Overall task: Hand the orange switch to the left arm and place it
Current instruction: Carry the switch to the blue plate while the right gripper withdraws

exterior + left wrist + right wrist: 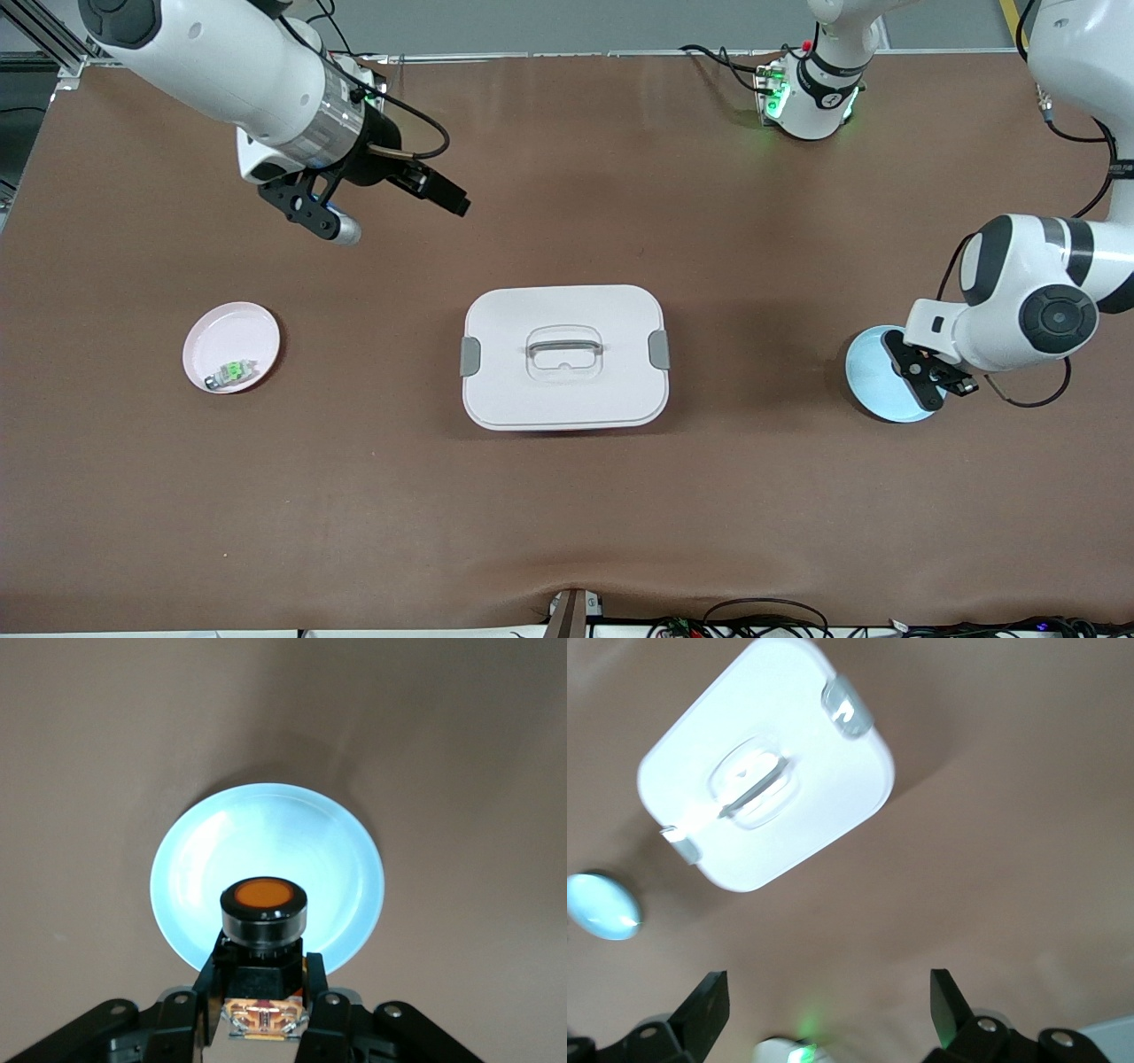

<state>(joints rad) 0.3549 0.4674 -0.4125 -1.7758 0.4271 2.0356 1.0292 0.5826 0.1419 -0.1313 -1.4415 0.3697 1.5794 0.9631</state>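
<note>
Already pinched in left gripper [261, 1005] fingers: orange switch [263, 920], over blue plate [877, 385] beside box [564, 356]. Moving above bench with fingers wide, empty: right gripper [828, 1014]. Release presumably left.

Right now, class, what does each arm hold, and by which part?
The left gripper holds the orange switch by its black body, over the blue plate; the right gripper holds nothing.

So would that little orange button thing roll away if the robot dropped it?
Probably. The orange switch has a round barrel, so on its side it could roll. It looks hard and stiff, not floppy. The left gripper pinches it over the blue plate, whose raised rim might catch it.
</note>
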